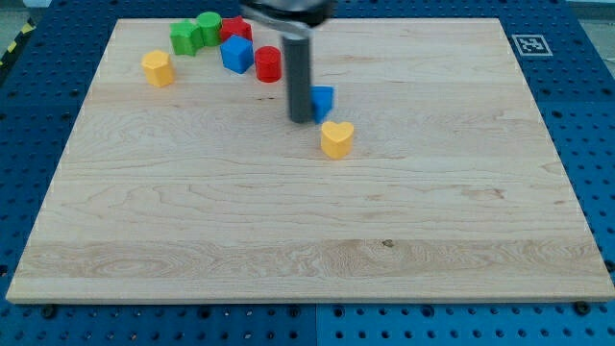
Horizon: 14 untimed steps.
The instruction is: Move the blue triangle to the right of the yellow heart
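The blue triangle (323,99) lies on the wooden board (307,221), partly hidden by my rod on its left side. The yellow heart (336,138) sits just below and slightly right of it, a small gap apart. My tip (302,120) rests on the board against the blue triangle's left edge, up and to the left of the yellow heart.
A cluster stands at the view's top left: a yellow block (158,68), two green blocks (185,37) (209,27), a blue block (236,54), a red block (236,28) and a red cylinder (268,63). A fiducial marker (527,43) sits at the top right corner.
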Available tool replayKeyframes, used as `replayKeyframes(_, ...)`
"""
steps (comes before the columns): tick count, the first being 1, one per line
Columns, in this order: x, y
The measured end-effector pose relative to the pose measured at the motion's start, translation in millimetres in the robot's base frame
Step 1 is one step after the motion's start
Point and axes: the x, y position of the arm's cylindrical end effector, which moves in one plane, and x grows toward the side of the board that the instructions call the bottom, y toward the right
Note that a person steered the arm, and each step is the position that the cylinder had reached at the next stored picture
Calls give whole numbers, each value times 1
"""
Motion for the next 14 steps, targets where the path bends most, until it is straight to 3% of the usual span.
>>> replayKeyframes(1, -1, 7)
replayKeyframes(3, -48, -20)
replayKeyframes(4, -47, 5)
replayKeyframes(5, -11, 51)
replayKeyframes(8, -15, 119)
replayKeyframes(9, 12, 130)
replayKeyframes(11, 24, 109)
replayKeyframes(12, -11, 140)
replayKeyframes(13, -16, 120)
replayKeyframes(14, 12, 85)
